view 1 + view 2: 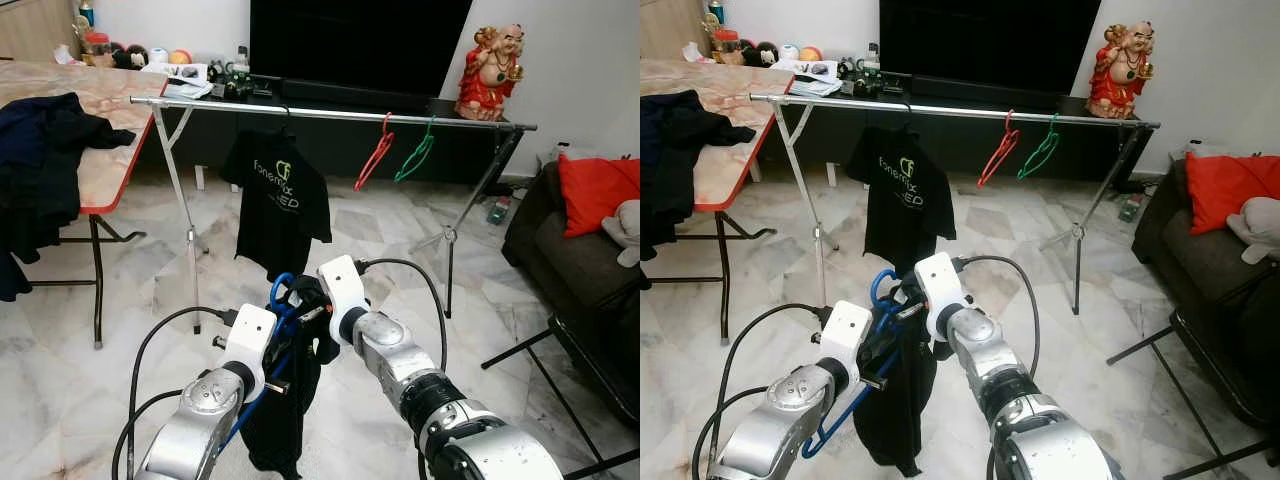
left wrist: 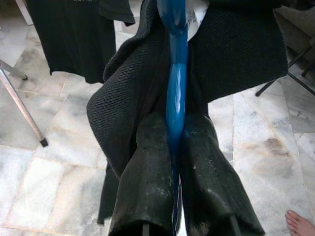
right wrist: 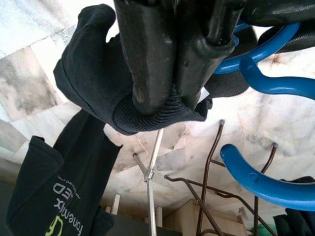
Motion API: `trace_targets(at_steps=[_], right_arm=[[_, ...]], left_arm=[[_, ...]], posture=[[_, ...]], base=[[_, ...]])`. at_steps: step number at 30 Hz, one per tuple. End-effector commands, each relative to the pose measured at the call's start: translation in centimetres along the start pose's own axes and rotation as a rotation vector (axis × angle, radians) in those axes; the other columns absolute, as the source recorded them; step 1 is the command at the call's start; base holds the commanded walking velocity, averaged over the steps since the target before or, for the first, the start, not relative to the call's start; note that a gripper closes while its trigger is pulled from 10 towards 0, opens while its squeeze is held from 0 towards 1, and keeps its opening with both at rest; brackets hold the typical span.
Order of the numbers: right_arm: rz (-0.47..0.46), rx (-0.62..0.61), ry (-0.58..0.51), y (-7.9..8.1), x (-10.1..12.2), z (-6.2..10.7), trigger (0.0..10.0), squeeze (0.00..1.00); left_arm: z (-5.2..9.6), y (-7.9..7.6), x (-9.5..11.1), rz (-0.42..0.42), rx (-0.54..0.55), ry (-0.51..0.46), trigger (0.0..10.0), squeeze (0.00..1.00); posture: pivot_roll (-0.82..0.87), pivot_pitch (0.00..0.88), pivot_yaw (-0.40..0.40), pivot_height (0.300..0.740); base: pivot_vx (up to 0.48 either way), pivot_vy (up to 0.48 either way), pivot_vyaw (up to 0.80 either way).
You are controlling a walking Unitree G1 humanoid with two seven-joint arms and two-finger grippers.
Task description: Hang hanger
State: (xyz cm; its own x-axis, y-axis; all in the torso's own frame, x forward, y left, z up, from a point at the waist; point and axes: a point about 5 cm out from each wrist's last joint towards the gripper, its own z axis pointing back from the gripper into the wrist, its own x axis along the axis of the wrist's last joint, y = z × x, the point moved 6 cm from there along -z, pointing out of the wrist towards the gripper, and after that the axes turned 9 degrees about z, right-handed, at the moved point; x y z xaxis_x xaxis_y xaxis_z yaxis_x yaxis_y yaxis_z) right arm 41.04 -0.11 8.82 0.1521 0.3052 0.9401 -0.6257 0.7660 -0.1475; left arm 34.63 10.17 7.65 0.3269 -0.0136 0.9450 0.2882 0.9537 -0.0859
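Blue hanger (image 1: 281, 300) with one dark garment (image 1: 290, 400) sits well short of the rail (image 1: 330, 114). Left gripper (image 2: 174, 142) fingers clench its blue bar; right gripper (image 3: 170, 93) fingers pinch garment fabric. On rail: one black shirt (image 1: 277, 200), one red hanger (image 1: 375, 155), one green hanger (image 1: 415, 155).
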Motion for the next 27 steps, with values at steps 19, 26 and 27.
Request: trace_targets(at_steps=[19, 26, 27], right_arm=[[0.344, 0.175, -0.049, -4.6, -1.3, 4.3, 10.0, 0.00], [0.358, 0.410, -0.150, -1.3, -0.6, 5.1, 10.0, 0.00], [0.358, 0.450, -0.171, -0.7, -0.4, 5.3, 10.0, 0.00]], left_arm=[[3.5, -5.2, 2.1, 0.086, -0.528, -0.066, 10.0, 0.00], [3.3, -5.2, 2.1, 0.085, -0.536, -0.065, 10.0, 0.00], [3.1, -5.1, 2.3, 0.090, -0.523, -0.076, 10.0, 0.00]], posture=[[0.25, 0.000, -0.150, 0.740], [0.25, 0.000, -0.149, 0.740], [0.25, 0.000, -0.148, 0.740]], base=[[0.000, 0.000, 0.00], [0.000, 0.000, 0.00], [0.000, 0.000, 0.00]])
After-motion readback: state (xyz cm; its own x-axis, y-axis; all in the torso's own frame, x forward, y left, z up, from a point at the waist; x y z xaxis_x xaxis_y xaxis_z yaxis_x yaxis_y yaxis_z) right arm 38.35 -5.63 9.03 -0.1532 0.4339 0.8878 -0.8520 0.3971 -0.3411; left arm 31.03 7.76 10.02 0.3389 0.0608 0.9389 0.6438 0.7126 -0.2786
